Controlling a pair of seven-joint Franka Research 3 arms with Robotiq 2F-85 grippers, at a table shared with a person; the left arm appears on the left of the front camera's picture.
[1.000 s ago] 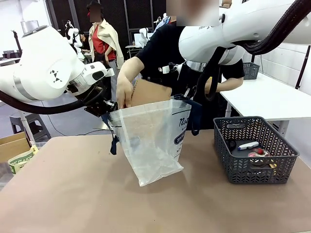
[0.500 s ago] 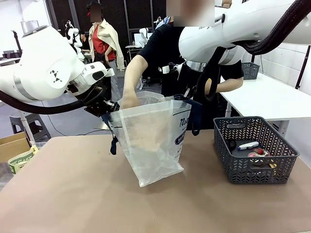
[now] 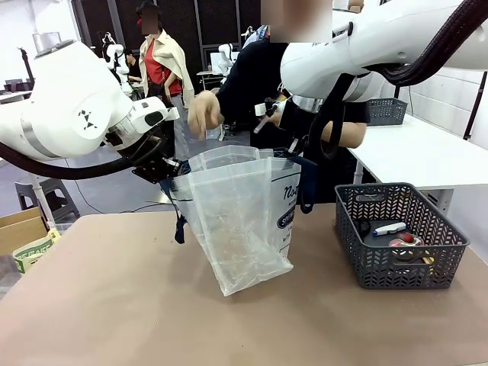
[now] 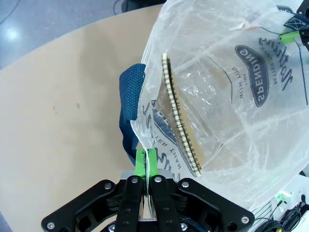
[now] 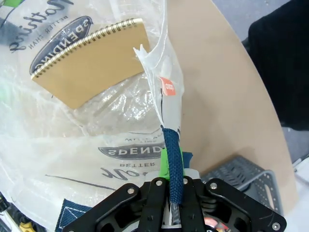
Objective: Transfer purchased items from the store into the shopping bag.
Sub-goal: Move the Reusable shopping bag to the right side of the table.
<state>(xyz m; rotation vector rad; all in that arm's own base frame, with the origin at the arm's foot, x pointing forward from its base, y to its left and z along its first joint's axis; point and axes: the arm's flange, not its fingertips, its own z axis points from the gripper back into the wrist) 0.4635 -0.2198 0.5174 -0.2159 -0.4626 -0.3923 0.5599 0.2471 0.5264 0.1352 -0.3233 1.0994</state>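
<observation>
Bag [image 3: 242, 221] stood on surface [image 3: 114, 305], mouth stretched wide for loading: left tool [image 4: 146, 163] is clamped on its rim, right tool [image 5: 172, 169] on its blue strap [image 5: 174, 150]. Brown pad [image 5: 91, 60] is lodged inside; small items [image 3: 400, 242] are left in basket [image 3: 358, 259].

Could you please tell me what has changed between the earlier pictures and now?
The person's hand lowered the notebook into the bag, let go and came back up empty; the notebook now lies inside. The left gripper stays shut on the bag's plastic rim and the right gripper on its strap, holding it open. The basket has not moved.
</observation>
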